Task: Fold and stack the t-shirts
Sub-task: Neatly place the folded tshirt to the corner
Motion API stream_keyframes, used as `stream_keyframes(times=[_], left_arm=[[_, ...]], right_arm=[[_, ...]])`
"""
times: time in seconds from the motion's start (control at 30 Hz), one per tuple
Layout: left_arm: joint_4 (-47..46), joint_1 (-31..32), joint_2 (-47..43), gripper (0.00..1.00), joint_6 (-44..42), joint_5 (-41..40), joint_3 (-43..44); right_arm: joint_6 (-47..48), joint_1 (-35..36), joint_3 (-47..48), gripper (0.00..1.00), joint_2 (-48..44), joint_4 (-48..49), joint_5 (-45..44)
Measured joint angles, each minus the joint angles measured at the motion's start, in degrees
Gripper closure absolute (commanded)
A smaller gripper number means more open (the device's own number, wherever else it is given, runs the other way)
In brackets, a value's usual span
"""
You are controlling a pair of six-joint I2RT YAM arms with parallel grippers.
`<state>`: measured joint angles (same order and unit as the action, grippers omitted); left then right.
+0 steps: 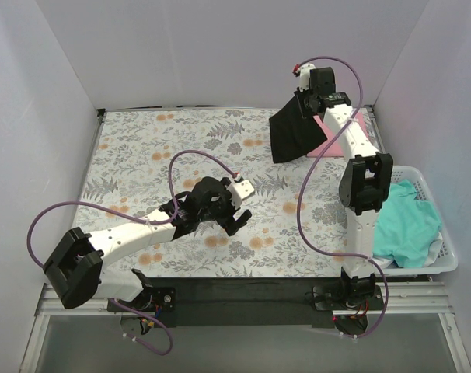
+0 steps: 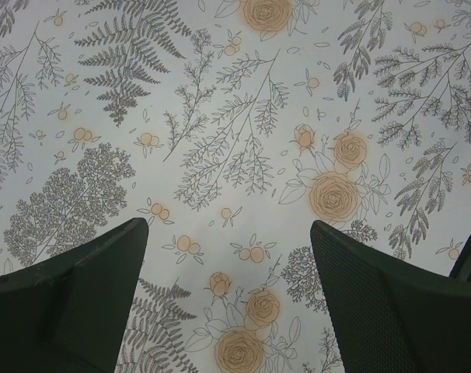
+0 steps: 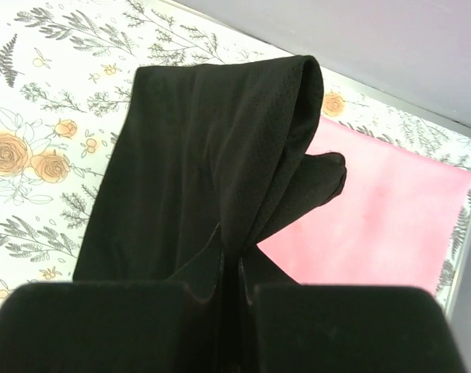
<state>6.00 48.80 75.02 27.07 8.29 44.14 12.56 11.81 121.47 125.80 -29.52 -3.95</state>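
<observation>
Stacking step: the right claw (image 3: 232, 280), clamped on the folded black soft-fabric t-shirt (image 1: 295, 136), holds it raised.
Flat pink fabric t-shirt (image 3: 375, 225) lies just beyond-right of the claw; next, lower squarely onto it. Left claw (image 2: 228, 311) hangs apart, empty; teal t-shirt (image 1: 406, 221) waits in white lattice basket (image 1: 447, 260).

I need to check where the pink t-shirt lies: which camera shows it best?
Right wrist: the pink t-shirt lies flat on the cloth, partly behind the hanging black t-shirt. Top external shows only a sliver of it behind the arm; left wrist shows none.
</observation>
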Motion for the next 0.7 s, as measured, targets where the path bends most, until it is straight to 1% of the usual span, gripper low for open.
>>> stream_keyframes(times=[0.3,0.7], left_arm=[[-0.02,0.00,-0.52,0.14,-0.13,-0.22,-0.28],[-0.02,0.00,-0.59,0.14,-0.46,-0.42,-0.28]], right_arm=[[1.70,-0.22,0.24,0.99,-1.38,-1.29,-1.75],[2.64,-0.61,0.74,0.99,-3.85,-3.06,-1.92]])
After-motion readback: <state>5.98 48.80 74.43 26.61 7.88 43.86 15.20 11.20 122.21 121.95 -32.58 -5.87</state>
